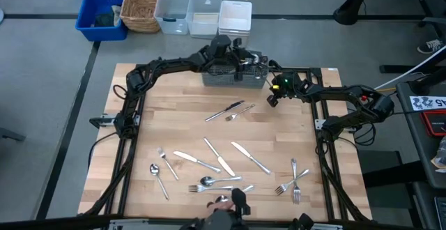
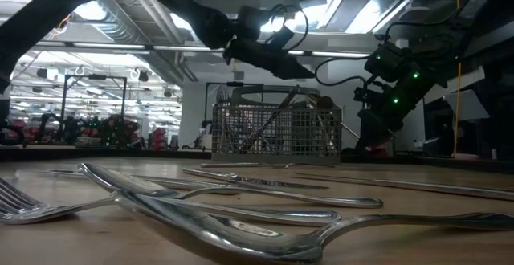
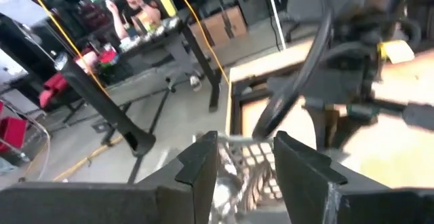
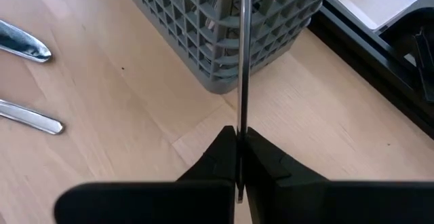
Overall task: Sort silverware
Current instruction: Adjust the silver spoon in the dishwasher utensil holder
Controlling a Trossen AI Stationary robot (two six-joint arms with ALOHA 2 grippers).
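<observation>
The grey wire-mesh basket (image 1: 233,74) stands at the table's far middle with several pieces of silverware upright in it (image 2: 273,124). My left gripper (image 3: 245,163) hovers open just above the basket (image 3: 244,180). My right gripper (image 4: 239,139) is at the basket's right end (image 1: 274,94) and is shut on one slim silver piece (image 4: 242,61), seen edge-on; I cannot tell which kind it is. Several forks, spoons and knives (image 1: 223,162) lie flat on the table's near half, and two pieces (image 1: 233,110) lie at mid-table. My right gripper pinches the slim silver piece between its two fingertips, near one end (image 4: 239,125). A short stub of that end shows behind the tips. The piece runs straight ahead along the fingers, past the basket's corner (image 4: 227,81); its far end lies outside the frame.
Beyond the table's far edge stand a blue bin (image 1: 101,14), a wicker basket (image 1: 141,8) and three pale plastic tubs (image 1: 203,12). Bare wood lies to the left of the basket (image 1: 167,90). People and benches show in the room behind (image 3: 132,3).
</observation>
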